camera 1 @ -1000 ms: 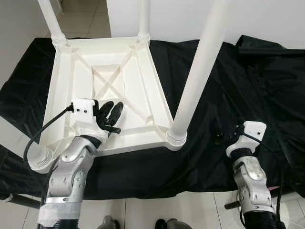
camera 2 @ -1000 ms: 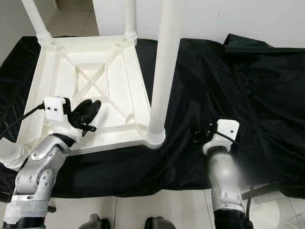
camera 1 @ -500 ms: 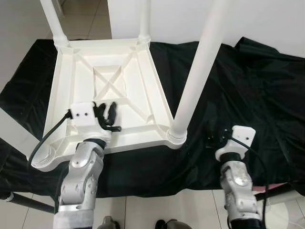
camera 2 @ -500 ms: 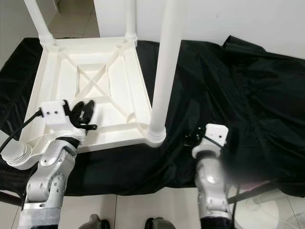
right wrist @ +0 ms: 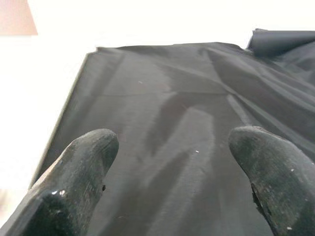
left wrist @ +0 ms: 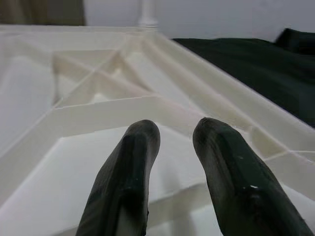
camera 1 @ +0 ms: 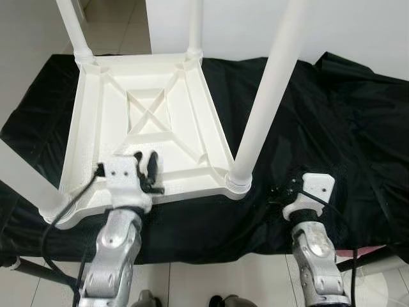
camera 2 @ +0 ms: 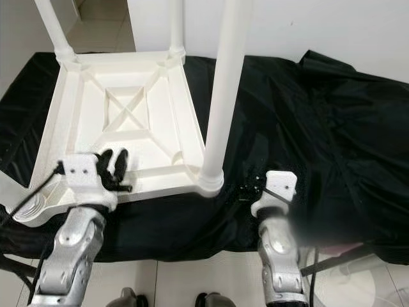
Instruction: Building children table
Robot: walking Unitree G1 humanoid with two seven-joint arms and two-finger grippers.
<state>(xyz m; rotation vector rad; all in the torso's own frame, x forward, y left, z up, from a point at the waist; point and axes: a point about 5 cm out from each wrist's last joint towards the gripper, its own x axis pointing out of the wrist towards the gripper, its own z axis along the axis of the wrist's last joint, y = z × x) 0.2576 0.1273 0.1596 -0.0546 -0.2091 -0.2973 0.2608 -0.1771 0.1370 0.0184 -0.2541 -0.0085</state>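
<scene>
The left gripper (camera 1: 146,167) is held empty above the near rim of the upturned white table top (camera 1: 153,83), its fingers (left wrist: 135,162) parted by a narrow gap with nothing between them. The right gripper (right wrist: 172,162) is spread wide and empty over the black cloth (camera 1: 345,128), near the right of the table.

The table top is laid underside up on the cloth, at the left of the scene. Legs are seated at the near right corner (camera 1: 271,89) and both far corners; a leg (camera 1: 25,176) is also seen at the near left corner, its seating hidden.

It is judged that each leg should be checked as fully seated and upright. No containers are present.
</scene>
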